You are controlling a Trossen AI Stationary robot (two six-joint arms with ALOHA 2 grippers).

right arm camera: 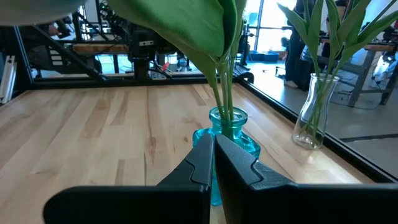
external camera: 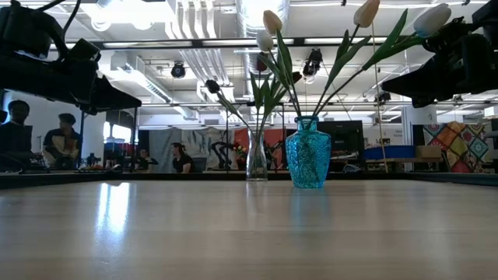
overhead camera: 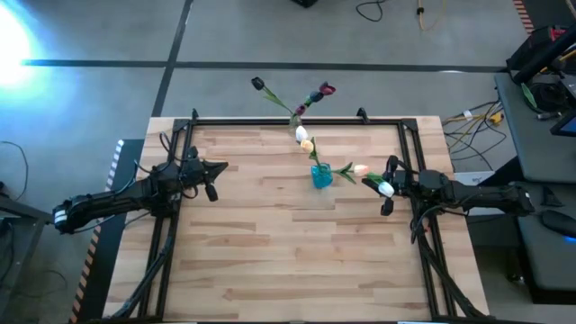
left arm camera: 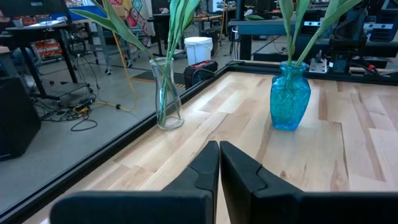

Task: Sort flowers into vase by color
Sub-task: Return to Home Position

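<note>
High view puts the flowers (overhead camera: 307, 141) in two bunches at the far middle of the table (overhead camera: 270, 261). White and peach tulips (overhead camera: 360, 169) stand in the blue vase (overhead camera: 321, 176). Dark maroon tulips (overhead camera: 325, 90) fan out of the clear glass vase (overhead camera: 295, 131) just behind it, at the table's far edge. By colour the sorting looks complete.

The risk is on the right side. The right hand (overhead camera: 378, 183) is closed on nothing and sits just beside the blue vase, up among the leaning stems. One white tulip head (overhead camera: 385, 188) lies right at it, and I cannot tell whether they touch. Its wrist view shows a broad green leaf (right arm camera: 186, 25) hanging over the closed fingers (right arm camera: 200, 155), with the vase mouth just beyond.

If that arm pulls back or swings sideways without first clearing the blooms, it could catch the leaf or stem. That might drag the tulip out or tip the blue vase, which looks narrow-footed and top-heavy with long stems splayed wide. A tipped blue vase could also knock the glass vase, which stands close to the edge and could go over the rail (overhead camera: 270, 121).

The left hand (overhead camera: 221, 168) is likewise closed and empty. It waits well apart on the left side of the table and poses little danger.
</note>
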